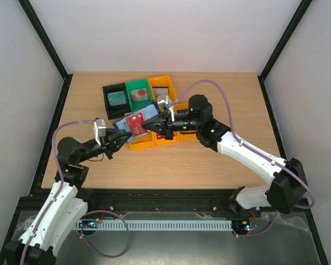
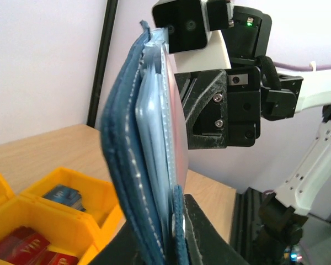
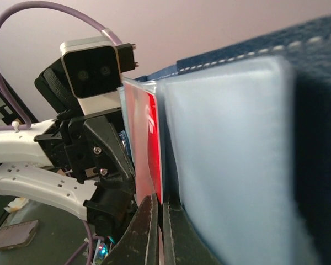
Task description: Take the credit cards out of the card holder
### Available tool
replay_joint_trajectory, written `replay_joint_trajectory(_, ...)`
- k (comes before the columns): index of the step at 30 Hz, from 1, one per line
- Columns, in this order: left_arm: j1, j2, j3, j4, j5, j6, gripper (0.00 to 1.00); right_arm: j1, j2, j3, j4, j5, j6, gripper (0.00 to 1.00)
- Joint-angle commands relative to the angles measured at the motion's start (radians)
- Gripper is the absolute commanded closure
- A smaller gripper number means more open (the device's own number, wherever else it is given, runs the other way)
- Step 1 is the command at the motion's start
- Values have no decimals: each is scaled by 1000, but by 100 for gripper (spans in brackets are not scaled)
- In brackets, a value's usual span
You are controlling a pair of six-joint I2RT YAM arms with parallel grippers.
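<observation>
Your left gripper (image 1: 117,137) is clenched on the near-left end of the holder (image 1: 145,113). The holder is open and off the table (image 1: 209,165), above the orange bins (image 1: 140,142) at mid-table. Your right gripper (image 1: 156,126) reaches in from the right and is pinched on a red card (image 1: 135,126) lying against the holder's inner face. In your right wrist view its fingers (image 3: 146,232) grip that card's lower edge, just beside a pale slot panel. You cannot tell whether the card is free of its slot. Your left wrist view shows the holder edge-on and upright, with pale layers inside the navy cover. Loose cards (image 2: 22,245) lie in the orange bins. A black bin (image 1: 116,96) and a green bin (image 1: 138,94) sit farther back.
</observation>
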Motion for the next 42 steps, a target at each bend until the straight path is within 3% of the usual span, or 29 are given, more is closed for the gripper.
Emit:
replay_joint_trajectory(1, -3, -12, 11, 24, 24, 8, 95, -16, -32, 19, -45, 41, -55, 98)
replay_joint_trajectory(15, -3, -19, 22, -73, -30, 60, 97, -57, -83, 54, -269, 153, -193, 98)
replay_joint_trajectory(17, -3, -22, 30, -158, -134, 100, 97, -68, -91, 72, -336, 205, -232, 98)
replay_joint_trajectory(22, 25, -40, 37, -357, -604, 137, 97, -109, -101, 128, -519, 374, -358, 98)
replay_joint_trajectory(24, 64, -54, 29, -375, -656, 123, 98, -109, -78, 167, -600, 468, -407, 98)
replay_joint_trajectory(26, 83, -68, 25, -387, -545, 162, 98, -109, -58, 203, -653, 504, -434, 98)
replay_joint_trajectory(29, 79, -62, 33, -495, -136, 320, 98, -109, -68, 212, -654, 490, -436, 98)
replay_joint_trajectory(31, 63, -29, 32, -580, 21, 367, 98, -109, -82, 205, -640, 482, -430, 98)
replay_joint_trajectory(35, -67, 70, 3, -573, 5, 317, 98, -108, -97, 190, -615, 453, -398, 98)
replay_joint_trajectory(40, -308, 263, -118, -355, -16, 27, 98, -109, -97, 186, -633, 420, -383, 99)
replay_joint_trajectory(42, -357, 336, -137, -322, -61, -4, 98, -109, -109, 186, -654, 413, -387, 98)
